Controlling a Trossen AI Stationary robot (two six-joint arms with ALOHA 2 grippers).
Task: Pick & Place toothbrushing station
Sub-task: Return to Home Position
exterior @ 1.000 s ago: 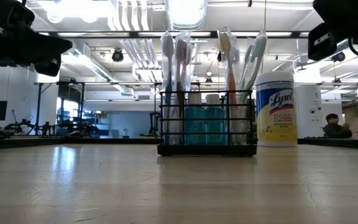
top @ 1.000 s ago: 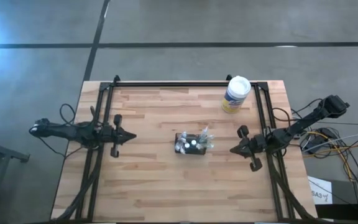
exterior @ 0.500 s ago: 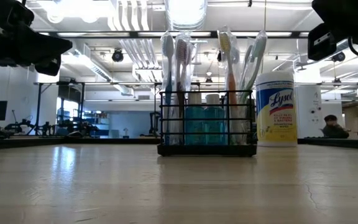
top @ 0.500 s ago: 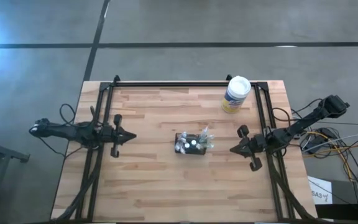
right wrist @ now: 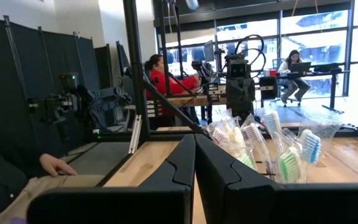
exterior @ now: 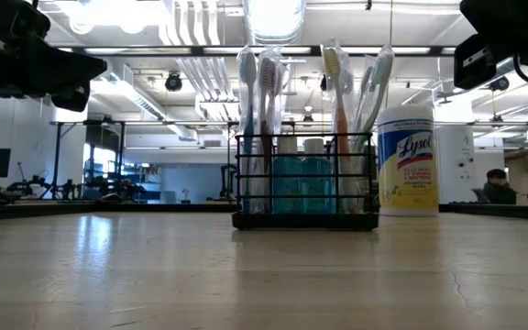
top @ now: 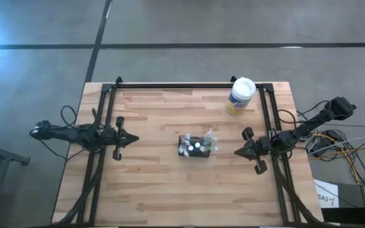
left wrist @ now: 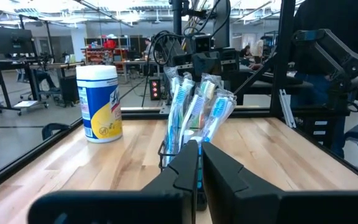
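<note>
At table centre stands the black mesh organizer (top: pixel 196 146), toothbrushes (exterior: pixel 340 119) upright in it; my own left fingers hide its base in the wrist view. At its 1 o'clock, a canister (exterior: pixel 407 160) reads "Lysol"; the finer print is illegible. My left gripper (top: pixel 132 138) at 9 o'clock and right gripper (top: pixel 237 152) at 3 o'clock are pinched together, empty.

The pale wooden plank table (top: pixel 157 183) bears the toothbrushing station (top: pixel 195 147), a black wire holder standing upright near its middle. A white-lidded, yellow-labelled canister (top: pixel 240 96) stands upright near the back right corner, well apart from the holder. The rails of a black metal frame (top: pixel 182 85) run just inside the back, left and right edges.
</note>
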